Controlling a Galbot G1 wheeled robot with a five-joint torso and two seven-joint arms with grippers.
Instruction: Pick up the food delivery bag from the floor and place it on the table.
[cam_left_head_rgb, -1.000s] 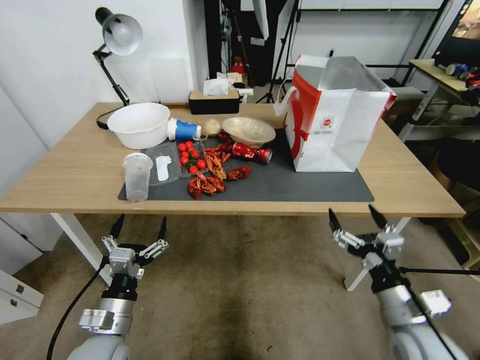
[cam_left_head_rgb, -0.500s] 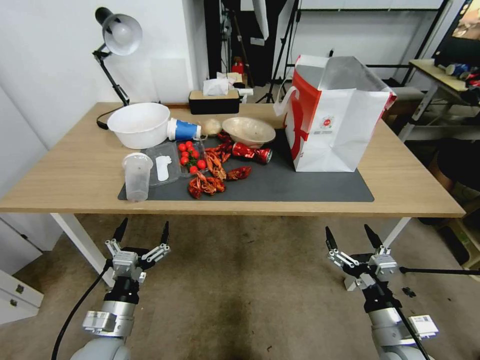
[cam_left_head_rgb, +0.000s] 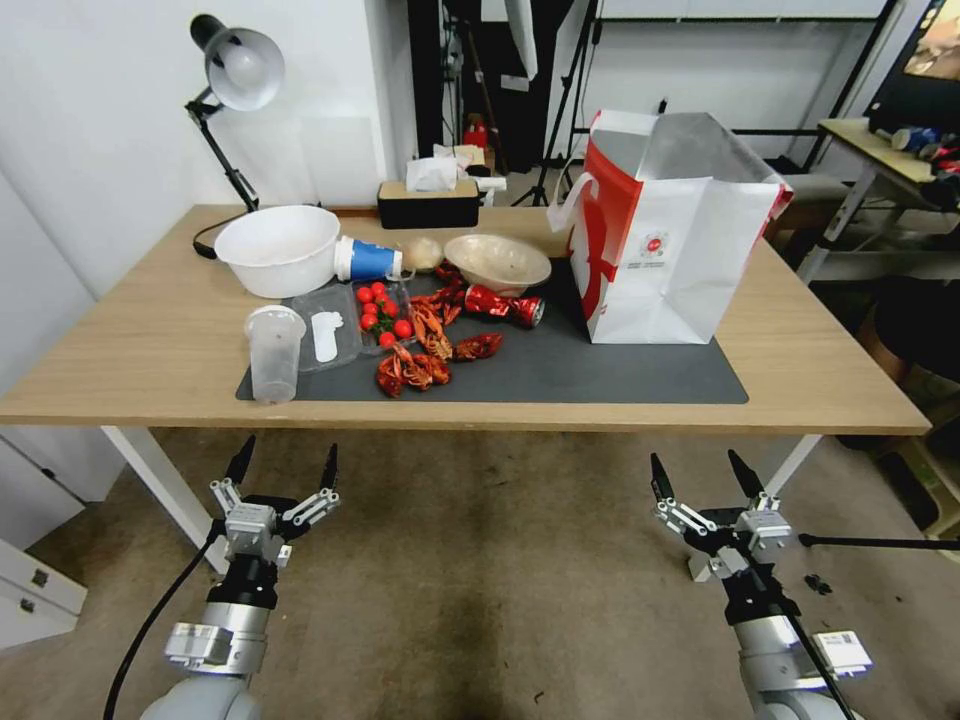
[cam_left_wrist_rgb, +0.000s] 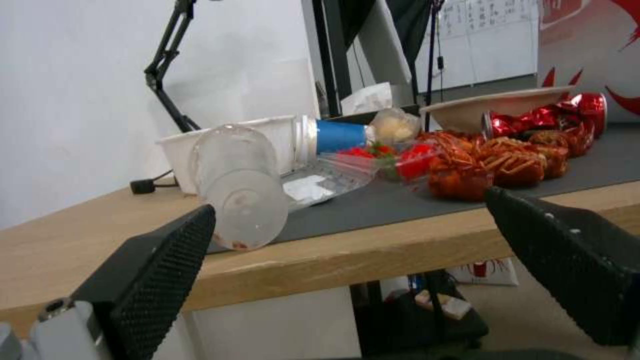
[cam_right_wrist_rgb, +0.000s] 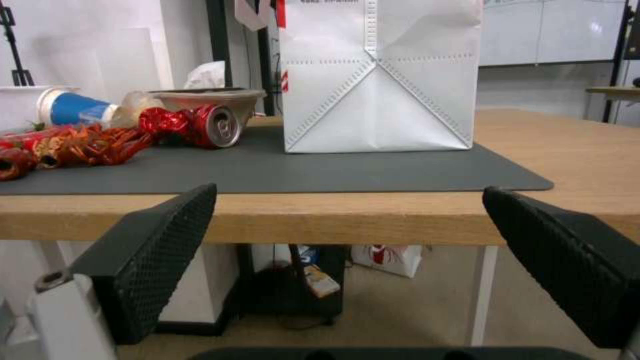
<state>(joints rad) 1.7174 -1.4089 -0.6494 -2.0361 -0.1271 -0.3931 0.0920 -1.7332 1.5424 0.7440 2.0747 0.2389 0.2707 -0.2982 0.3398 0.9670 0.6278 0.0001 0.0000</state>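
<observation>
Left end effector (cam_left_head_rgb: 284, 468): fingers spread, empty, just before the table's front edge.
Right end effector (cam_left_head_rgb: 703, 478): fingers spread, empty, just before the surface (cam_left_head_rgb: 150, 340) edge.
Food delivery bag (cam_left_head_rgb: 665, 235): upright on the dark mat (cam_left_head_rgb: 600, 370), beyond and above the right end effector.
</observation>
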